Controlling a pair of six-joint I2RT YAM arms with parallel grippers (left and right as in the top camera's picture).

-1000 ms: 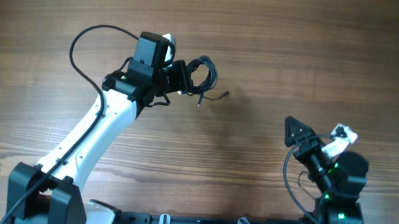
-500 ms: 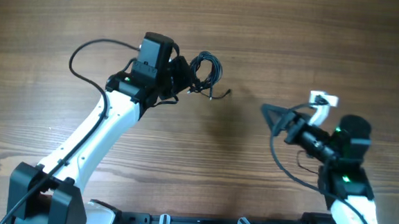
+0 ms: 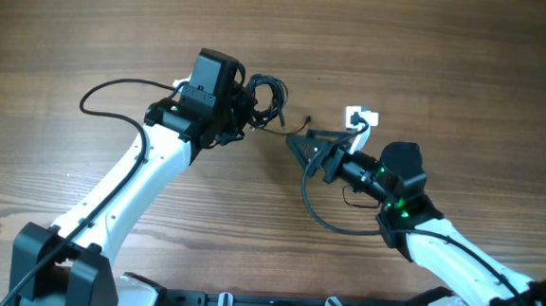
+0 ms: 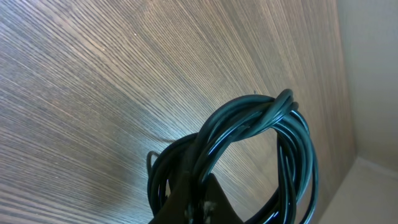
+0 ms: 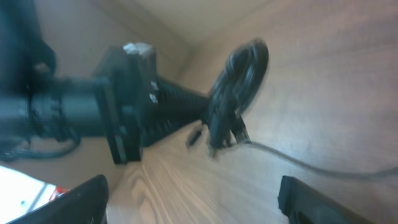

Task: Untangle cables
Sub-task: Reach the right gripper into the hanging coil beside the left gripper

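The cables [image 3: 269, 96] form one small knotted bundle of thin black loops, held well above the wood at the back middle. My left gripper [image 3: 246, 110] is shut on the bundle's left side. In the left wrist view the loops [image 4: 255, 140] rise from between the dark fingers [image 4: 214, 202]. One thin wire end [image 3: 298, 126] trails right from the bundle. My right gripper [image 3: 299, 145] stands open just right of that end, pointing at the bundle. In the blurred right wrist view the bundle [image 5: 239, 81] hangs ahead of my wide-apart right gripper [image 5: 199, 196], which has nothing between its fingers.
A thicker black cable [image 3: 115, 91] fixed to the left arm arches out at the left. Another arm cable [image 3: 331, 218] loops below the right arm. A white tag [image 3: 360, 115] sits on the right wrist. Bare wooden tabletop [image 3: 467, 79] surrounds both arms.
The right arm has swung from the front right corner up to the middle, its open gripper now close to the bundle. The left gripper kept its hold and barely shifted.
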